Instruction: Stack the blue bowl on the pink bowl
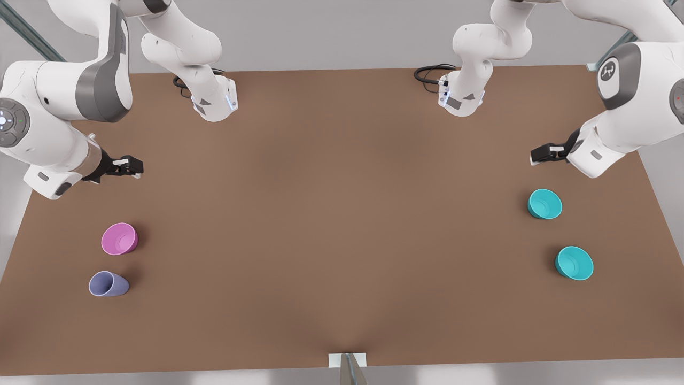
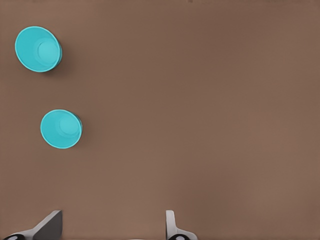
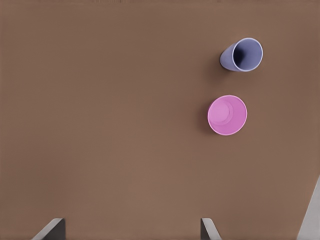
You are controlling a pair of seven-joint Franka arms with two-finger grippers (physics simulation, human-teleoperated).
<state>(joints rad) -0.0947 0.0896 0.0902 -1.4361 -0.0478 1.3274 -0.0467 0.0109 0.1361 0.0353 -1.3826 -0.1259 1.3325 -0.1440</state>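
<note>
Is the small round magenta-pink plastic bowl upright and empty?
Yes. The small round magenta-pink plastic bowl stands on its base, opening upward; its bare inside floor shows in the right wrist view.

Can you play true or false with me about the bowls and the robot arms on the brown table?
1. The pink bowl sits next to a purple cup. True.
2. There are three blue bowls. False: there are two, the nearer blue bowl close to the left gripper and the farther blue bowl past it.
3. A blue bowl is already inside the pink bowl. False: the blue ones are at the front view's right, the pink one far off at its left.
4. The left gripper is open and holds nothing. True.
5. The right gripper is holding the purple cup. False: it hangs open above the table, apart from the cup.
</note>
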